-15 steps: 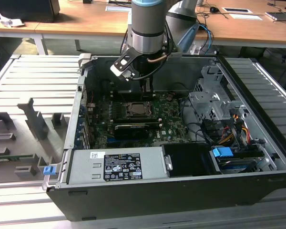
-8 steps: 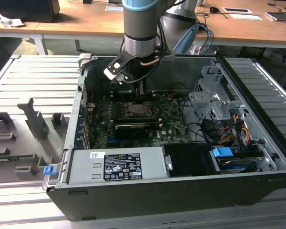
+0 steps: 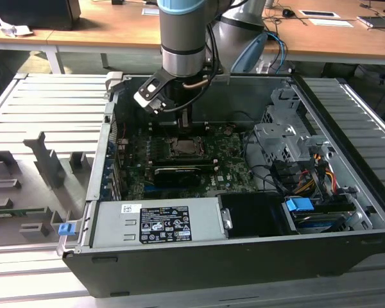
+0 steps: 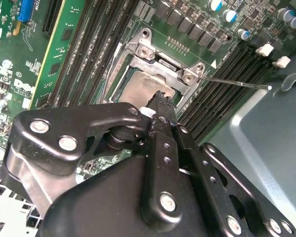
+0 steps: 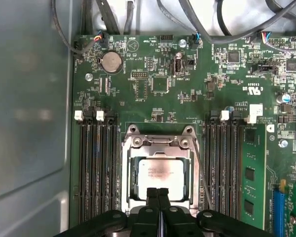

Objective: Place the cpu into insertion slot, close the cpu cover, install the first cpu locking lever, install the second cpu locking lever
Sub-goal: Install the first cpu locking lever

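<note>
Cpu (image 5: 160, 174) is sitting flat in the insertion slot (image 5: 132, 170), near the middle of the green board (image 5: 153, 84), between the two banks of memory slots (image 5: 96, 168). The board is lying inside the open computer case (image 3: 244, 256), which is resting on the grey bench (image 3: 45, 102).

Cpu cover (image 5: 160, 147) is lying down over the slot, with the chip's metal face showing through its window. So placing looks done and the cover looks closed.

A thin locking lever (image 5: 202, 170) is running along one side of the slot. In the second wrist view its rod (image 4: 237, 82) is sticking out over the memory slots, so it is probably not latched yet.

Tool (image 5: 158, 197) is clenched, fingers pressed together and gripping nothing. It is hanging right over the cpu's near edge. In the exterior view the tool (image 3: 185, 122) is pointing straight down over the slot. I cannot tell whether the tip is touching the chip or the cover.

Handling, my judgement:
- The cpu is light, stiff and fragile, so it is better held by its edges than by its face.
- The cover is thin, stiff sheet metal, so pushing on the frame beats pushing on the window.
- The lever is springy wire and likely slippery, so it is best caught near its free end.
</note>
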Tool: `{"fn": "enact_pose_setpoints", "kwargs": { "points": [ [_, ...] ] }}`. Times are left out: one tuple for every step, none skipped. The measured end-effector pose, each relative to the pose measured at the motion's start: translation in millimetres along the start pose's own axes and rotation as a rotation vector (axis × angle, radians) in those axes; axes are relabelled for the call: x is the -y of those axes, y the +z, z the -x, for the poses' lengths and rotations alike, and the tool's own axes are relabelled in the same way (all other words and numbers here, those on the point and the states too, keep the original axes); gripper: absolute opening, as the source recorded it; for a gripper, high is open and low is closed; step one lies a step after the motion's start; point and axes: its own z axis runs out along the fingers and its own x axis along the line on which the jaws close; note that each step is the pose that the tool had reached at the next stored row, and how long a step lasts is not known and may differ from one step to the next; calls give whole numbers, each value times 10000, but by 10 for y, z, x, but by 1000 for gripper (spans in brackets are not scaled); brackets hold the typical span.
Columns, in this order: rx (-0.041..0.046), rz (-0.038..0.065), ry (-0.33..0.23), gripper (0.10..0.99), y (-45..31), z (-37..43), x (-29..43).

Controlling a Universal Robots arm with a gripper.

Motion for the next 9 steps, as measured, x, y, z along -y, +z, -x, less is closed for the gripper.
{"fn": "enact_pose_setpoints", "kwargs": {
  "points": [
    [-1, 1, 1, 106, -11, -1, 0],
    [-3, 2, 2, 106, -43, -2, -2],
    [-2, 2, 2, 106, -99, -4, -5],
    [-1, 3, 1, 106, -150, -6, -8],
    [5, 2, 0, 106, -187, -7, -10],
    [10, 1, 0, 106, -270, -10, -13],
    [9, 2, 0, 106, -310, -11, -16],
    [10, 2, 1, 106, -357, -13, -18],
    [11, 2, 1, 106, -429, -15, -21]
  ]
}}
